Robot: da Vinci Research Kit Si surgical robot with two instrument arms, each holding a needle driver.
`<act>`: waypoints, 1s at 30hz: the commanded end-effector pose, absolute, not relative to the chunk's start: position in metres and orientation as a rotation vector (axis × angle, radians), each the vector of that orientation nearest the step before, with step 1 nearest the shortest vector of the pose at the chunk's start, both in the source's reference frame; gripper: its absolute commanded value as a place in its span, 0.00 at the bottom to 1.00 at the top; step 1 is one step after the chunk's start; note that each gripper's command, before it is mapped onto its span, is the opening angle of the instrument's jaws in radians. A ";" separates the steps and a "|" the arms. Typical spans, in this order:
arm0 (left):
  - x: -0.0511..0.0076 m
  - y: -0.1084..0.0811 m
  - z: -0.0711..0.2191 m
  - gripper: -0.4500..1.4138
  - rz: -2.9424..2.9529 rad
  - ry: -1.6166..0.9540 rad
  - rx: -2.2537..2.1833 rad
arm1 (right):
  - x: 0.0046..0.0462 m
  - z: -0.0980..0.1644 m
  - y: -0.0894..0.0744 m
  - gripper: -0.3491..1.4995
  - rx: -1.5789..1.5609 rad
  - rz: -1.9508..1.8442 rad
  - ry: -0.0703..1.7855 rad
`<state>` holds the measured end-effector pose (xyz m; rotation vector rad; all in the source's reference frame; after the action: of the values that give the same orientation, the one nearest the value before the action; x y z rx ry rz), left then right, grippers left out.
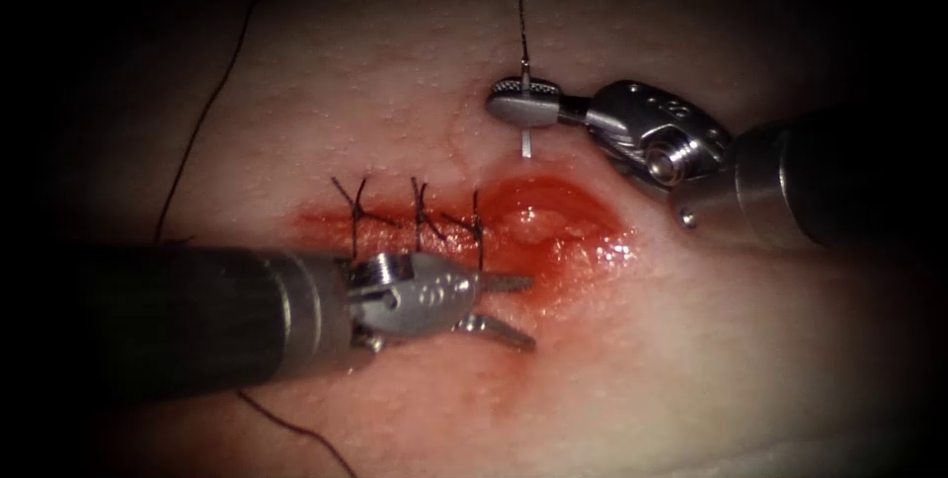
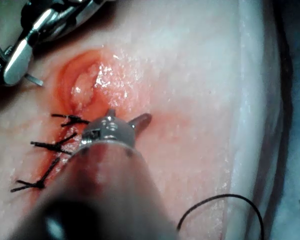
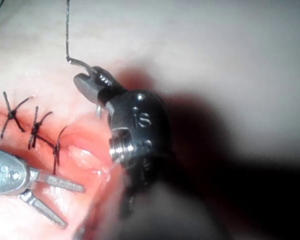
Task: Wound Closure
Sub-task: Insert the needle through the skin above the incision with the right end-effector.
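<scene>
Three dark stitches crossed the closed stretch of the cut in the tissue, each knot leaving short stiff ends that stood up from the pale skin. Just past the last stitch, ahead of the left tool, the cut gaped as a rounded, glistening pocket, wet with red fluid around a paler lump at its middle. The left tool lay low over the near edge of the cut with its jaws spread in a moderate V and nothing between them; its upper jaw tip reached to the edge of the open pocket.

The right tool hung over bare tissue on the far side of the open pocket, apart from the left tool. Its jaws were clamped across the needle, gripping it close to the thread end, so that a short silvery length stuck out below the jaws toward the cut. The needle was partly in the tissue. From the needle's other end, just above the jaws, the thread ran straight away from the tool. A further dark strand trailed in a long curve over the tissue behind the left tool's shaft.
</scene>
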<state>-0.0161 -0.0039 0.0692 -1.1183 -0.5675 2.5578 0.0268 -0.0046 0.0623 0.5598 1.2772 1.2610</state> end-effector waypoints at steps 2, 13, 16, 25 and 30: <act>-0.0166 -0.004 0.070 0.38 2.557 -0.568 -1.120 | 0.0280 0.063 -0.006 0.00 0.653 1.326 1.256; -0.0165 -0.004 0.070 0.38 2.556 -0.572 -1.122 | 0.0287 0.062 -0.010 0.00 0.862 1.480 1.101; -0.0165 -0.004 0.069 0.38 2.555 -0.572 -1.121 | 0.0288 0.062 -0.010 0.00 0.867 1.484 1.083; -0.0166 -0.004 0.069 0.38 2.554 -0.572 -1.119 | 0.0283 0.063 -0.007 0.49 0.591 1.384 1.274; -0.0166 -0.004 0.069 0.38 2.554 -0.572 -1.119 | 0.0276 0.063 -0.006 0.60 0.445 1.277 1.298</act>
<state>-0.0161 -0.0040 0.0684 -1.1173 -0.5722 2.5539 0.0271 -0.0063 0.0623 0.4341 1.2941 1.2648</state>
